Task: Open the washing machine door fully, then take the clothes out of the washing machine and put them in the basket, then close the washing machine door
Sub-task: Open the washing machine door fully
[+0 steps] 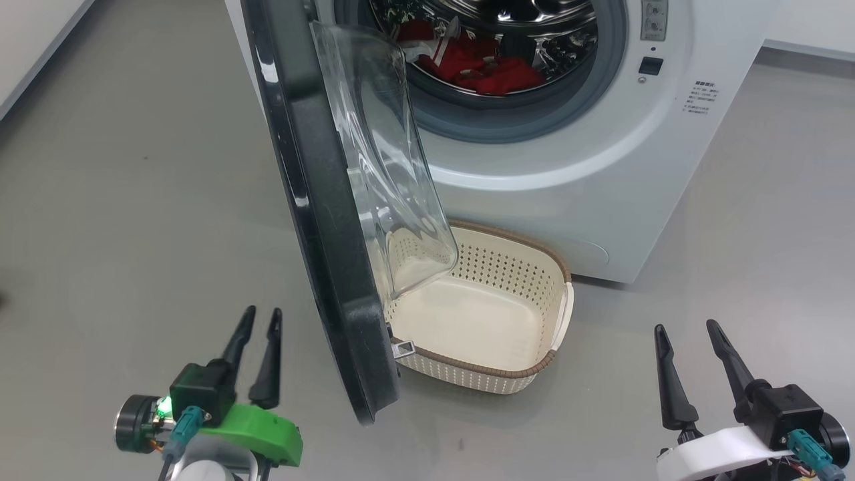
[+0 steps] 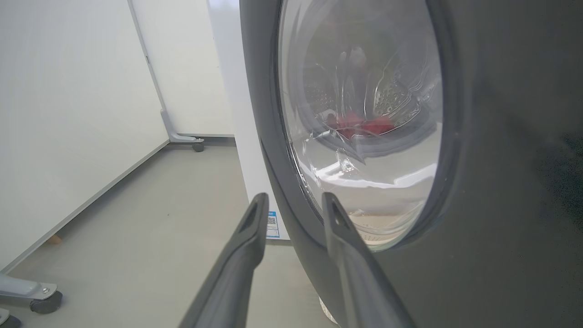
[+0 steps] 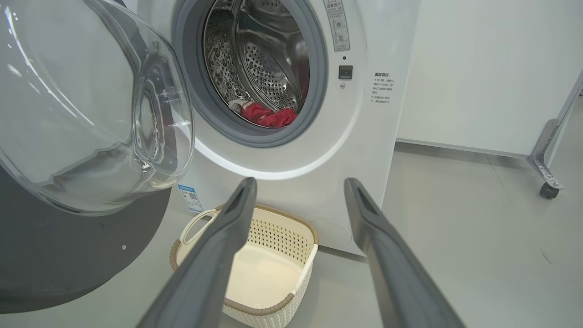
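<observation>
One washing machine (image 1: 568,200), one door (image 1: 320,220), one basket (image 1: 481,382), one red clothes (image 1: 501,73) heap, two grippers: left gripper (image 1: 262,310), right gripper (image 1: 686,325).

grey floor (image 1: 133,167), white wheeled partition panels (image 2: 68,91).

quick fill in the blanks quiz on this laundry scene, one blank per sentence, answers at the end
1. The clothes inside the washing machine are ____ in colour.
2. The basket in front of the machine is still ____.
3. The washing machine door is ____, not shut.
4. The right gripper has its jaws apart and holds ____.

Missing words: red; empty; open; nothing
</observation>
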Controlling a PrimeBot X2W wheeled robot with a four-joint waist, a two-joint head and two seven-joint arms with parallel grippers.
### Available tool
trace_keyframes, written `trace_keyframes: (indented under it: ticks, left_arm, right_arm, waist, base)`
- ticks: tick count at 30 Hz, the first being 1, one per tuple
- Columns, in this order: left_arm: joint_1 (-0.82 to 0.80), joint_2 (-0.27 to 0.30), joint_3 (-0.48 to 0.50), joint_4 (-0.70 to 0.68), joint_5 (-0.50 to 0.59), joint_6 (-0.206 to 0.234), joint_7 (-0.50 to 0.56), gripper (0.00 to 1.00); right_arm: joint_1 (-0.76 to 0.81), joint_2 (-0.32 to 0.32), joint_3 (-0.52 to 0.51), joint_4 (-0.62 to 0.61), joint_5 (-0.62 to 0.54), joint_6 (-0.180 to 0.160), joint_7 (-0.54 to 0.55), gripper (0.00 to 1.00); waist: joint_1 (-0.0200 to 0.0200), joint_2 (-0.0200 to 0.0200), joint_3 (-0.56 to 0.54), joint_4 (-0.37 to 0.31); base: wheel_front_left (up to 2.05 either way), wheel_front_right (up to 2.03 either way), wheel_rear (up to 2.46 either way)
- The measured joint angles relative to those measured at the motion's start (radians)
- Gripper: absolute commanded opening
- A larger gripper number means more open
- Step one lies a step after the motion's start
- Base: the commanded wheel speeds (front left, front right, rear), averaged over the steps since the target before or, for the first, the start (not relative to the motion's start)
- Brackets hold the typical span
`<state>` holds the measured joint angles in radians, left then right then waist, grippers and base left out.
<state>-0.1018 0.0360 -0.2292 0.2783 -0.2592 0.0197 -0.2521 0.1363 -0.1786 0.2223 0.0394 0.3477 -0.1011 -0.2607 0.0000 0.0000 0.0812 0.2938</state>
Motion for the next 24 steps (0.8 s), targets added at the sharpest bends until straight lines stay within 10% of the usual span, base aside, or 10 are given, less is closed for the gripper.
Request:
trace_keyframes:
  ticks: [24]
  left_arm:
    - [-0.014, 0.003, 0.086, -0.133, 0.046, 0.039, 0.000, 0.00]
  right_arm:
    - [0.020, 0.024, -0.027, 0.000, -0.017, 0.012, 0.000, 1.00]
  waist:
    - [0.0000, 0.0000, -0.013, 0.006]
  base:
    - [0.00, 0.00, 0.00]
